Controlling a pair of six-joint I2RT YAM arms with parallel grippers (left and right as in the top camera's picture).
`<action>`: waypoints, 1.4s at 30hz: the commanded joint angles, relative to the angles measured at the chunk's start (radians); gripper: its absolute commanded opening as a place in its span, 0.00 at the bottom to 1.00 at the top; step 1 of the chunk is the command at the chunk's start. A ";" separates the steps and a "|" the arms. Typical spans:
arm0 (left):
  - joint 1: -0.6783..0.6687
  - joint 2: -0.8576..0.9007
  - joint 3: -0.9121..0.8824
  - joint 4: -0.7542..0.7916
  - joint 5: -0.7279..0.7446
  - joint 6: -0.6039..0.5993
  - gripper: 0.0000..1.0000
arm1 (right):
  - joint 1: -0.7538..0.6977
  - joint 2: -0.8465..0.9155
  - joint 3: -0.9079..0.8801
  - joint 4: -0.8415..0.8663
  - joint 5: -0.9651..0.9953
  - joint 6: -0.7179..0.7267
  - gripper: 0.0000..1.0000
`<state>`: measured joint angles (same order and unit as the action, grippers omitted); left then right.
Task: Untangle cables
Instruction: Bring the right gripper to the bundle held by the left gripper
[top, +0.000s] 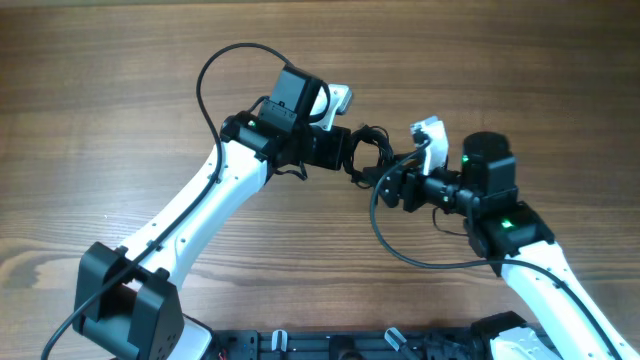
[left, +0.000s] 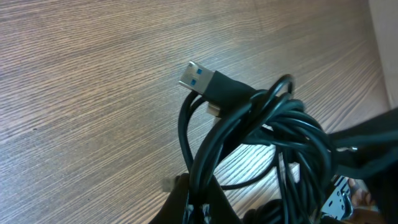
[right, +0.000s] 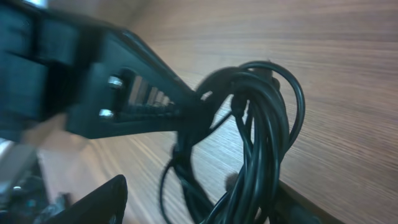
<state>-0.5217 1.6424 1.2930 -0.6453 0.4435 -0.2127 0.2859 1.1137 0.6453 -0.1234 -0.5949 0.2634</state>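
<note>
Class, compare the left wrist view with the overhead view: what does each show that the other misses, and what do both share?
Left wrist only: a silver USB plug with a blue insert, jutting from the bunch of thin black cables. Overhead only: the white robot arms, and how the left gripper and right gripper flank that bunch. Both: the cables and the brown wood-grain table.

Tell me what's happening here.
The left claw and right claw meet over the wooden table with the cables between them, all in one tangled coil. The left claw appears to grip the bunch from one side, with a blue-tongued USB plug sticking out of it. The right claw has not yet closed on a strand.
</note>
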 joint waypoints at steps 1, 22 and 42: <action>-0.038 -0.027 -0.004 0.007 0.037 -0.005 0.04 | 0.064 0.042 0.018 0.014 0.259 -0.027 0.38; 0.036 -0.027 -0.005 -0.028 -0.365 -0.370 0.04 | -0.002 -0.202 0.018 0.014 0.032 0.406 0.04; -0.036 -0.027 -0.005 -0.136 0.713 0.655 0.04 | -0.162 0.006 0.017 0.263 -0.049 0.699 0.04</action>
<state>-0.5129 1.6115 1.3029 -0.7326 0.8177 0.1955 0.1543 1.0645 0.6418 0.0937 -0.7078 0.9070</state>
